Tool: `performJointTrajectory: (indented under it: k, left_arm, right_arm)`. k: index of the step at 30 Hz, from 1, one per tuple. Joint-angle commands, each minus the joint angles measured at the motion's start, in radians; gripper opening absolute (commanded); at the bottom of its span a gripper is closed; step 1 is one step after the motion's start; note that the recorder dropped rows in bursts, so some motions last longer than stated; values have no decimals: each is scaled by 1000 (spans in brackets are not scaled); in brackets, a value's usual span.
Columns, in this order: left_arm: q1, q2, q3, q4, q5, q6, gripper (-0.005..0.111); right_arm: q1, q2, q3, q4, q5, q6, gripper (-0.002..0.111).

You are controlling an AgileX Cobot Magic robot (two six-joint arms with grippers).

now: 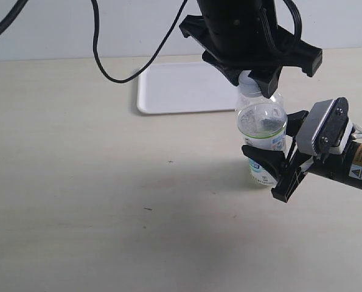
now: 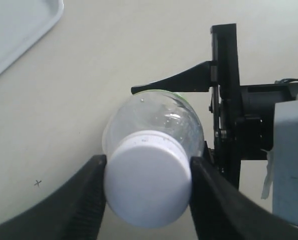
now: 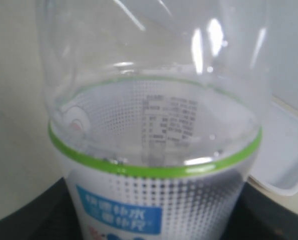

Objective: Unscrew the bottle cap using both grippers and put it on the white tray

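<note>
Bottle cap sits on the neck of the bottle, which stands upright on the table, right of centre in the exterior view. The left gripper hangs over it from 12 o'clock. The right gripper reaches in from roughly 4 o'clock, one finger in front of the labelled body and one behind. The white tray lies flat at about 10 o'clock from the bottle, near it but not touching.

Left wrist view: you're looking down the bottle's long axis, so the cap is a white disc with black fingers pressed on either side. No gap that I can see, so I'd call that closed on the cap.

Right wrist view: pretty much all bottle, with the green band and label filling the frame. Dark fingers peek out at both sides of the body, so this one is clamped on the bottle, jaws fairly wide since it's fat.

My read: the cap's axis runs vertical, in line with the left wrist, so the twist goes around that axis while the right arm just braces. The left gripper is the one on the cap, so it would make the trip to 10 o'clock.
</note>
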Motion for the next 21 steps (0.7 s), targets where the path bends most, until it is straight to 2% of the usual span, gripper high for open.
performJointTrajectory:
  k: [1, 15, 21]
  left_arm:
    - [2, -30, -5, 2, -5, 1, 45]
    - [2, -28, -5, -4, 1, -3, 46]
    - [2, -28, -5, -4, 5, -3, 65]
  right_arm:
    - [-3, -2, -2, -10, -5, -1, 0]
    - [-3, -2, -2, -33, -5, 0, 0]
    - [-3, -2, -2, -33, -5, 0, 0]
